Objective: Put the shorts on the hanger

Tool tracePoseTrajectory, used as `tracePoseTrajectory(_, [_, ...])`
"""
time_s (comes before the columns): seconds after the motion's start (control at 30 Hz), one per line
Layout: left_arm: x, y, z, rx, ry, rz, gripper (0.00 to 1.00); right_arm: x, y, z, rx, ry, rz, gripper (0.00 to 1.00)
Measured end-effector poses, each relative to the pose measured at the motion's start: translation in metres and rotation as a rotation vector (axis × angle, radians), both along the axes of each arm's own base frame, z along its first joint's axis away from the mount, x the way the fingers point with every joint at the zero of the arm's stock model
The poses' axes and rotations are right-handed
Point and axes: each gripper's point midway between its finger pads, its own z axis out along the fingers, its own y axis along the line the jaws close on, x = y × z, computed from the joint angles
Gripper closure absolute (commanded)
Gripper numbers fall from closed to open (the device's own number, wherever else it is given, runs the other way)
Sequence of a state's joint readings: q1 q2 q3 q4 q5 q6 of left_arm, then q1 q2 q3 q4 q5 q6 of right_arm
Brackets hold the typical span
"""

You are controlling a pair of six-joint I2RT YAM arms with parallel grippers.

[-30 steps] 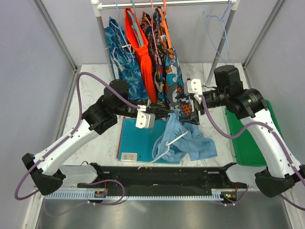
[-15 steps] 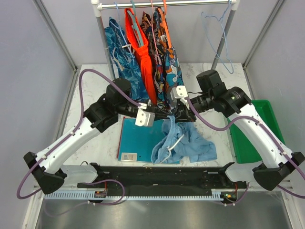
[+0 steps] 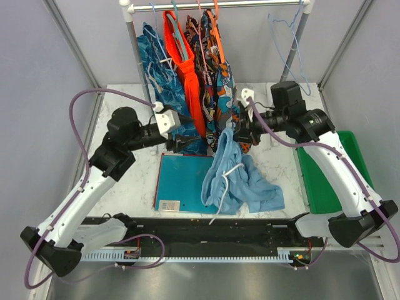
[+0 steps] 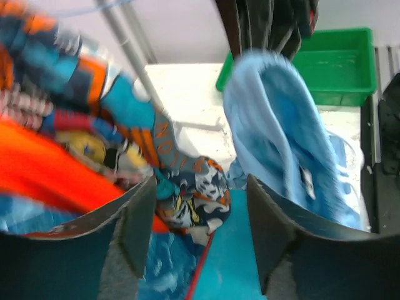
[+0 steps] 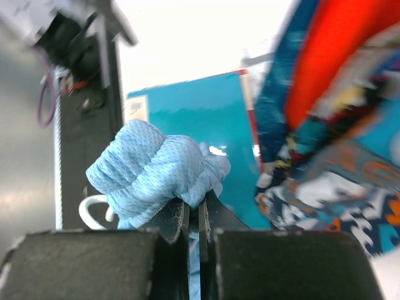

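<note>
Your right gripper (image 3: 240, 133) is pressed together on a bunched fold of the light blue shorts (image 3: 240, 181), just right of the frame's centre in the overhead view. From that pinch the shorts hang down, and their lower part lies heaped on the table (image 3: 125, 106) at lower centre, white drawstrings trailing. In the right wrist view the fabric (image 5: 156, 169) bulges above the closed jaws. Your left gripper (image 3: 182, 142) sits left of centre with its fingers (image 4: 134, 231) spread and nothing between them, close to the printed clothes (image 3: 215, 75) on the rail (image 3: 250, 4). The pale blue hanger (image 3: 284, 44) hangs from the rail at upper right, apart from the shorts.
</note>
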State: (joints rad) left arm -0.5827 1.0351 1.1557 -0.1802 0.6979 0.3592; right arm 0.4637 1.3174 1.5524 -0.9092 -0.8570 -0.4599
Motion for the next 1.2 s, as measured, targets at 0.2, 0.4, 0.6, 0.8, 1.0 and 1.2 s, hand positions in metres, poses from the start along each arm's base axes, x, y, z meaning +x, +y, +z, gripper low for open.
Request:
tracePoseTrajectory(0.2, [-0.02,0.031,-0.077,0.044,0.192,0.074,0.21,0.043,-0.009,0.037,0.123,-0.002,-0.198,1.0])
tracePoseTrajectory(0.4, [-0.028,0.031,-0.146,0.116,0.435,0.095,0.0,0.049,-0.004,0.062,0.198,-0.01,-0.232,1.0])
tracePoseTrajectory(0.6, [-0.056,0.017,-0.176,0.104,0.612,0.028,0.0,0.052,-0.005,0.087,0.239,-0.043,-0.261,1.0])
tracePoseTrajectory(0.8, [-0.092,-0.009,-0.191,0.124,0.679,-0.061,0.0,0.054,-0.005,0.096,0.265,-0.047,-0.279,1.0])
tracePoseTrajectory(1.0, [-0.039,-0.022,-0.186,0.056,0.72,0.165,0.22,0.056,-0.006,0.098,0.272,-0.044,-0.3,1.0])
tracePoseTrajectory(1.2, [-0.018,-0.03,-0.155,-0.051,0.76,0.219,0.98,0.063,-0.012,0.109,0.292,-0.052,-0.382,1.0])
